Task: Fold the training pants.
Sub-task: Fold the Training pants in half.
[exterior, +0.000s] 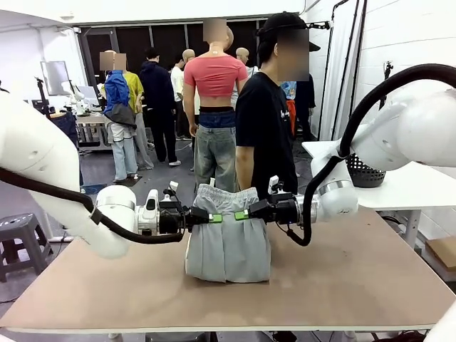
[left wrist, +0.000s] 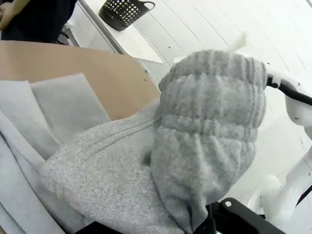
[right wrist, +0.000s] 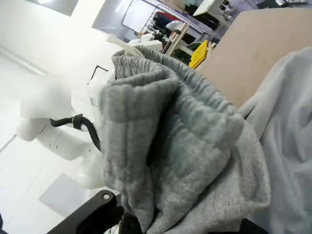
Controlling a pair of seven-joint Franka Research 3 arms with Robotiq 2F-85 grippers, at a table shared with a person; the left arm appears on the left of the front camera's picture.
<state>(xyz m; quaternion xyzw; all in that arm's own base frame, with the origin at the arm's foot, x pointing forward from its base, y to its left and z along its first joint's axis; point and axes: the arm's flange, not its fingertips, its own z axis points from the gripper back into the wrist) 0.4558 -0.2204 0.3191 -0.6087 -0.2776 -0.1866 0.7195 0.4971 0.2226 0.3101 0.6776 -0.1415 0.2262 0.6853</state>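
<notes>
Aloft, light grey training pants point(exterior: 228, 242) (waistband gathered), left tool point(exterior: 213, 218) and right tool point(exterior: 244, 214) clenching waistband, legs draping onto table point(exterior: 356, 278)

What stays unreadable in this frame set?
- Own fingers: covered by bunched waistband, both wrist views.
- Pants' lower legs: hidden behind the hanging cloth, front view.

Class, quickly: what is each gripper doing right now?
Left gripper: shut on the training pants, at the waistband.
Right gripper: shut on the training pants too.
</notes>
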